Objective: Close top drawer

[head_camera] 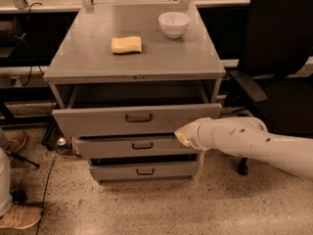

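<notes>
Top drawer (98, 121) sits under the desk (88, 58) top, pulled part way out toward the near side, dark gap showing above its front. The front's long axis runs left-right, handle (138, 117) at centre. Claw (181, 135) is at the front's lower right edge, right of the handle, arm coming in from the right. Drawer lies left and far of it, so the push should go straight far. It's off-centre, so the drawer might skew. Claw looks pressed to the front. How far it's open: can't tell. Nothing seen held.
</notes>
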Tool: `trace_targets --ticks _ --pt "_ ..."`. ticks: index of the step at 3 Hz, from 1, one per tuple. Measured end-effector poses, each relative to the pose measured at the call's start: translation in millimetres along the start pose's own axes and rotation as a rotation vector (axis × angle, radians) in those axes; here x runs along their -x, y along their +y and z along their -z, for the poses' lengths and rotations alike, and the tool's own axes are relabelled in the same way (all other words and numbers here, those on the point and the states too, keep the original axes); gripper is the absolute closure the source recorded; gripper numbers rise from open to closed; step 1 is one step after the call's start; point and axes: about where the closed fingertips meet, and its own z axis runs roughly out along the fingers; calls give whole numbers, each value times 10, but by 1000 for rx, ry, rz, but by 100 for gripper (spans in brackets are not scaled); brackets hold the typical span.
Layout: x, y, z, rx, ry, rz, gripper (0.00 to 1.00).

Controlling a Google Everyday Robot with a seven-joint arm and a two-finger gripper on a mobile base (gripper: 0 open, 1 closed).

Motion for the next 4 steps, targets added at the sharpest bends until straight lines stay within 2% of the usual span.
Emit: trace_targets --ticks 2,4 --pt "164 -613 -310 -124 -160 -43 100" --pt "224 -784 -425 -150 -210 -57 100"
